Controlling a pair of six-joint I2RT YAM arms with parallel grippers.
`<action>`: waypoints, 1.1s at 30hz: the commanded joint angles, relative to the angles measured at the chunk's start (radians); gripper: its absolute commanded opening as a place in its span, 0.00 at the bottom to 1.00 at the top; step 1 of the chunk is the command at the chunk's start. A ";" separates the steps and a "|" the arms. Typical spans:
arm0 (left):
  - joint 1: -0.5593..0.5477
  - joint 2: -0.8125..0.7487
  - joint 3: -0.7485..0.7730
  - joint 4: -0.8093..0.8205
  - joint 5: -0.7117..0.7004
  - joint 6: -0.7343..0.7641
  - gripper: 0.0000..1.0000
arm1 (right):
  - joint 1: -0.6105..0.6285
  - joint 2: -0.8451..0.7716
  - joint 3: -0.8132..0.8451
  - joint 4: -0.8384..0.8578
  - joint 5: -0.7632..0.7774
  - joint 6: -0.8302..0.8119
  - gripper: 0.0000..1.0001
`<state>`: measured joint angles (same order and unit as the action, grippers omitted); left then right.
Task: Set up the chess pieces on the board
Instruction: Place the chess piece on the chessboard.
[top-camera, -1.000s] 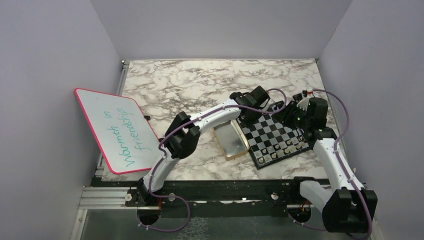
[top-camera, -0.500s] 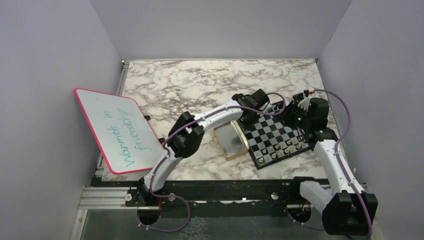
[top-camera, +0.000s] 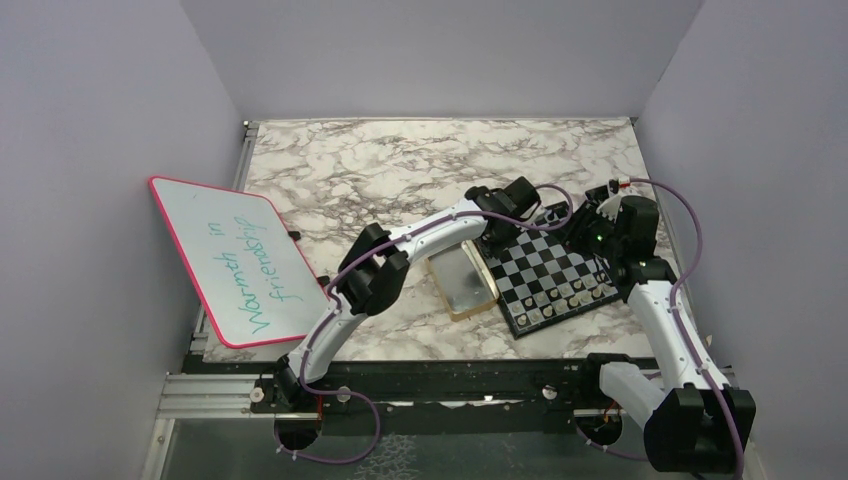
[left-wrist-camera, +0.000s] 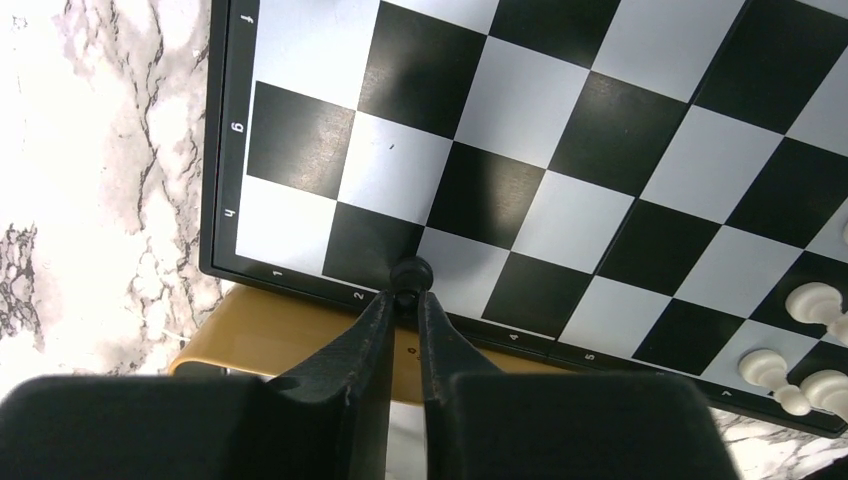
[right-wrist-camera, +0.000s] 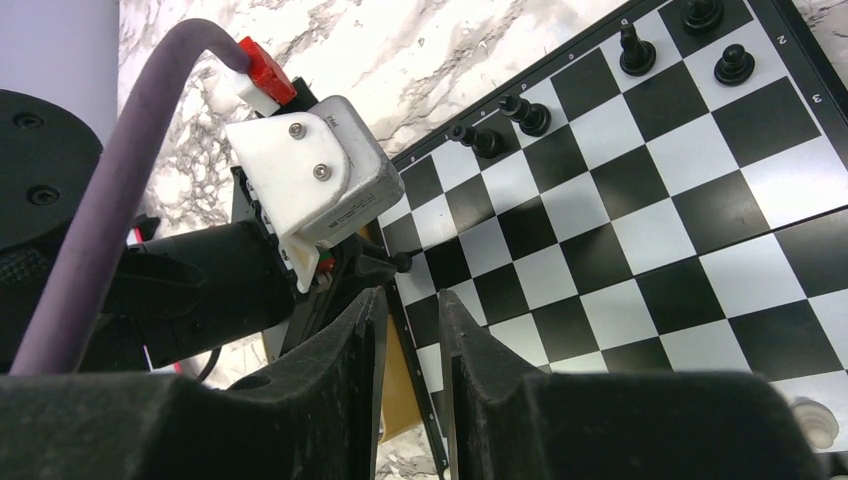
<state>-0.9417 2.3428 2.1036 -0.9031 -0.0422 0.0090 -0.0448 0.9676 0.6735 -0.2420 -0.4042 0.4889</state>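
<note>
- One black pawn (left-wrist-camera: 410, 270) stands between the left tool (left-wrist-camera: 406, 294) tips at the board (left-wrist-camera: 520, 130) edge; grip cannot be told.
- Empty right tool (right-wrist-camera: 408, 300), slightly parted, by the board.

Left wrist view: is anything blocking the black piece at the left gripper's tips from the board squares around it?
Nothing visible does. The black piece sits between the left gripper tips at the board edge. The squares beside it are bare, and the nearest white pieces stand several squares off.
</note>
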 joint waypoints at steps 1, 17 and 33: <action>0.003 0.023 0.042 -0.005 -0.029 0.017 0.12 | 0.003 -0.018 -0.004 -0.013 0.022 0.003 0.31; 0.003 0.035 0.056 -0.005 -0.079 0.010 0.12 | 0.004 -0.035 -0.004 -0.023 0.030 0.000 0.31; 0.003 0.024 0.105 -0.005 -0.082 -0.004 0.35 | 0.004 -0.052 0.004 -0.041 0.040 -0.006 0.30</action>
<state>-0.9398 2.3684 2.1506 -0.9085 -0.1028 0.0120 -0.0448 0.9367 0.6735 -0.2596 -0.3962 0.4885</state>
